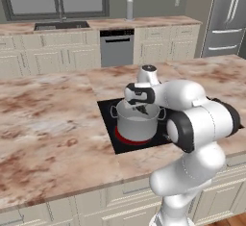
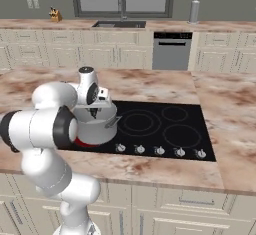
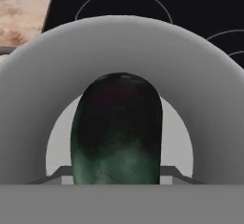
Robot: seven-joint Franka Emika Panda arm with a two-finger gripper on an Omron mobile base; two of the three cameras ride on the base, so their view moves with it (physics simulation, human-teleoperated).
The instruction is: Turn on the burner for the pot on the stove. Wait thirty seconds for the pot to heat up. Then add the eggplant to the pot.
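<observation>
Closest to the hand camera is the eggplant, dark with a green shade, hanging straight above the open mouth of the pot. The jaws are clenched on the eggplant; from the hand view the fingertips show on either side of it, and the eggplant clearly hangs in the air over the pot and does not lie on anything. From the base views the gripper stands just over the pot, with a dark piece showing below it at rim height.

Under the pot the burner glows red, so I judge that the first step is done. If the waiting time is complete, I cannot tell from the pictures. What is left, as I see it, is only to let the eggplant drop, or lower it, into the pot.

Behind the pot the stove has its other rings dark, and the knobs sit in a row at its front edge. All around is the marble tabletop.
</observation>
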